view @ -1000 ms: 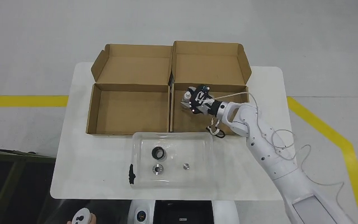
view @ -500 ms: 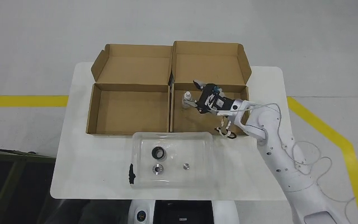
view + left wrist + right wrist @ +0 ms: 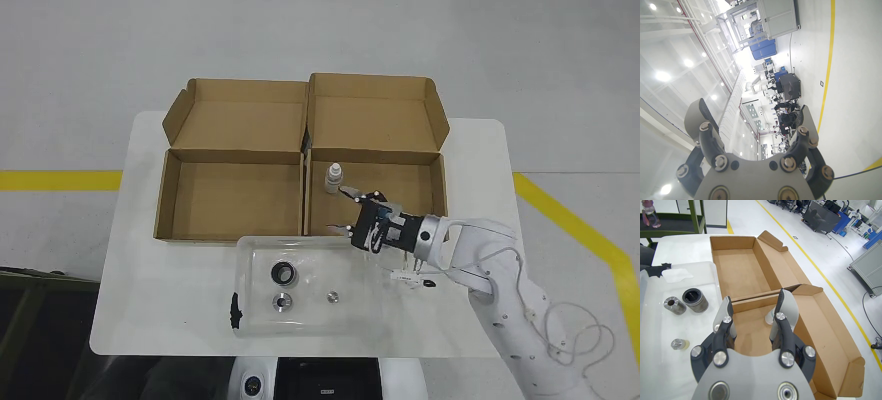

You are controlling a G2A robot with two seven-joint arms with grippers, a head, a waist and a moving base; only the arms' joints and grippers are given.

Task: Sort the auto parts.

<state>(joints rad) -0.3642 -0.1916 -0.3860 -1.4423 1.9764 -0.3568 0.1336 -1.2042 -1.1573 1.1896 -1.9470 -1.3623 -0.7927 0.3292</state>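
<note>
Above the near wall of the right cardboard box (image 3: pixel 400 180), the right end effector (image 3: pixel 342 210) hovers, jaws apart, empty; linear bearing (image 3: pixel 694 301), steel bushing (image 3: pixel 675 305) and small pin (image 3: pixel 678 344) stand upright in the clear tray (image 3: pixel 242 285) to its left.

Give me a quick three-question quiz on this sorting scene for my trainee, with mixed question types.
1. True or false: the right claw is shut on a part.
2. How many parts lie in the tray? A two, B three, C five.
3. Fill in: the white part stands in a cardboard ___.
Key: 1 false, it is open and empty; 2 B; 3 box.
</note>
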